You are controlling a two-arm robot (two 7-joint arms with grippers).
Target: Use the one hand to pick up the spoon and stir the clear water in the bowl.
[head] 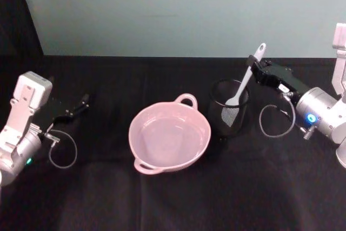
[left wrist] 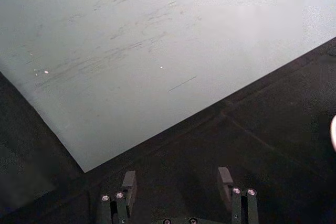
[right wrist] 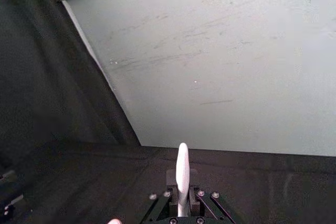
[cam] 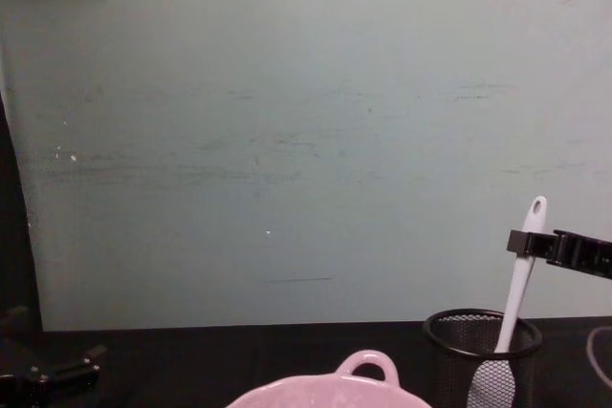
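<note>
The white spoon (head: pixel 244 84) stands tilted in a black wire-mesh cup (head: pixel 228 110), its blade down inside and its holed handle end sticking up. My right gripper (head: pixel 253 65) is shut on the upper part of the spoon's handle (cam: pixel 522 265); in the right wrist view the handle (right wrist: pixel 182 177) rises between the closed fingers. The pale pink bowl (head: pixel 162 158) sits at the table's middle, left of the cup, with clear water in it. My left gripper (head: pixel 84 101) rests open at the far left, away from the bowl; the left wrist view shows its spread fingers (left wrist: pixel 128 182).
The table is covered in black cloth (head: pixel 173 204). A pale green wall (cam: pixel 306 140) stands close behind. Cables loop beside both wrists (head: pixel 275 123). Open cloth lies in front of the bowl.
</note>
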